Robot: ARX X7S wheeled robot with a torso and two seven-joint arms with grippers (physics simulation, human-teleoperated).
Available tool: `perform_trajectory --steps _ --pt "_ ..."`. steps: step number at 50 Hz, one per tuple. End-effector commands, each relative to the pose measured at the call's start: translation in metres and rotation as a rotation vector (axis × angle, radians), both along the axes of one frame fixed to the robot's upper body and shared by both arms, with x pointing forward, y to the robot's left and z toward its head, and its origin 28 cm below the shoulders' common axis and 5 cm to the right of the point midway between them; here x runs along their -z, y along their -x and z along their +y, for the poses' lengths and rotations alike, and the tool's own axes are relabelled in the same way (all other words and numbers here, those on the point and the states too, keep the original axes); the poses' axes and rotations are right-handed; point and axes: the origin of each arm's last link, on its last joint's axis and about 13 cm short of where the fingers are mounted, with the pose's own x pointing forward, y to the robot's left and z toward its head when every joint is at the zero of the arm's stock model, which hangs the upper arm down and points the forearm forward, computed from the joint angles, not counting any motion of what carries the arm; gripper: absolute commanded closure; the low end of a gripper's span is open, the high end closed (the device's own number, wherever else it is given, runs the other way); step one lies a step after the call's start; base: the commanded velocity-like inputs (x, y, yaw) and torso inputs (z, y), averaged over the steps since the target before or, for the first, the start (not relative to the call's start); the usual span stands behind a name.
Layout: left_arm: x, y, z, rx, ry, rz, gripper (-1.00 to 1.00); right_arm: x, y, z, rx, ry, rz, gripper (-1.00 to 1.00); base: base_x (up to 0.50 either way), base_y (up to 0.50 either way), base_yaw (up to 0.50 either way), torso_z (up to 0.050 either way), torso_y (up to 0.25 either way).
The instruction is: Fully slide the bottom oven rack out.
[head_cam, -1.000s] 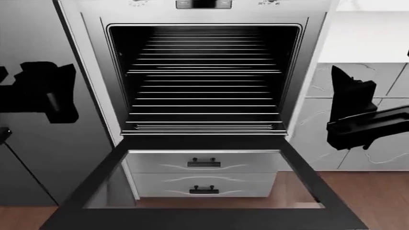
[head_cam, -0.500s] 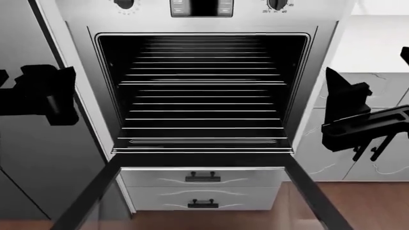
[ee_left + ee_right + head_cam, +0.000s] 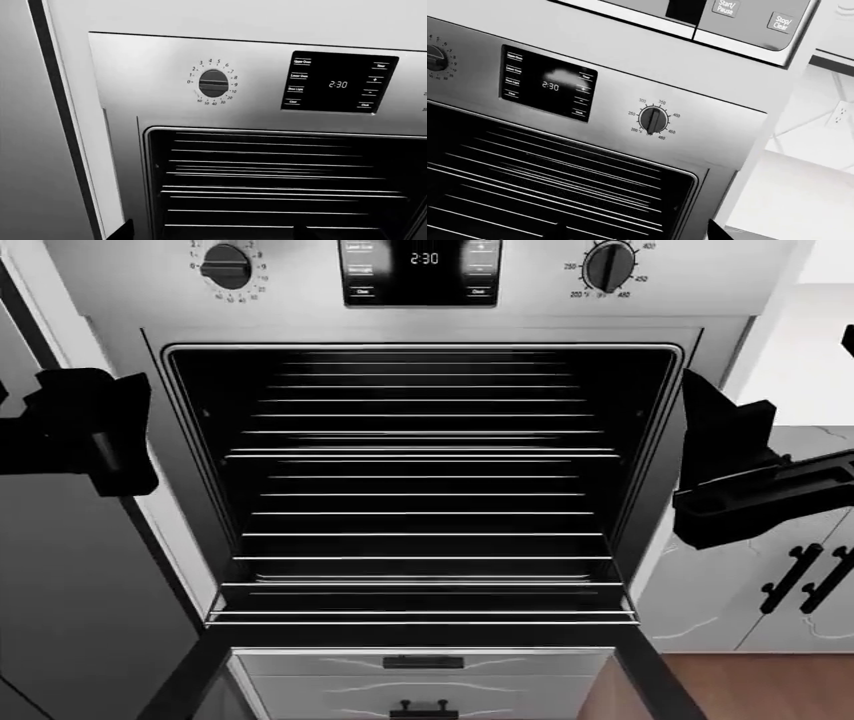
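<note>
Between my two grippers stands the oven (image 3: 424,480), door dropped open, its black cavity filling the space ahead of me. My left gripper (image 3: 80,430) hangs just outside the cavity's left edge and my right gripper (image 3: 754,485) just outside the right edge, both raised to about the height of the upper rack (image 3: 422,453). The bottom oven rack (image 3: 422,585) lies below and inward of both, seated inside the cavity with its front bar just behind the sill, so it looks not yet drawn out. Its long axis runs straight across from one gripper's side to the other, and the pull must come toward me, along the side ribs. Neither arm seems clearly nearer; the right gripper hangs a little lower (a slight edge, I judge). Whichever goes must drop and swing inward to meet that front bar. Both grippers show only as dark silhouettes, so I cannot tell whether their fingers stand apart or together. The wrist cameras see the control panel (image 3: 340,82), knobs and the top of the cavity.
</note>
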Motion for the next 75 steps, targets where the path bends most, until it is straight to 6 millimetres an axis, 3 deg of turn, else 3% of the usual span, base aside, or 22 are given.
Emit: perform_trajectory --steps 1,15,25,37,75 --pt "0.0000 0.0011 0.0000 -0.001 -0.004 -0.003 -1.00 -0.0007 0.0004 0.0004 0.001 0.002 -0.005 -1.00 0.15 0.00 0.00 0.000 0.000" --pt "0.0011 0.0005 -0.0011 0.008 0.006 0.020 -1.00 0.0002 0.0019 -0.0003 0.008 -0.006 0.012 -1.00 0.09 0.00 0.00 0.000 0.000" --pt "0.0057 0.0054 -0.0005 0.051 0.029 0.176 -1.00 -0.0061 0.0094 0.0014 -0.025 -0.085 0.162 -1.00 0.00 0.00 0.00 0.000 0.000" --pt "0.0070 0.0049 0.0015 0.076 0.050 0.218 -1.00 -0.0037 0.0066 0.0012 -0.005 -0.063 0.189 -1.00 0.00 0.00 0.00 0.000 -0.036" --pt "0.0052 0.0028 0.0026 0.064 0.037 0.215 -1.00 0.0007 0.0045 0.0010 -0.006 -0.077 0.188 -1.00 0.00 0.00 0.00 0.000 -0.242"
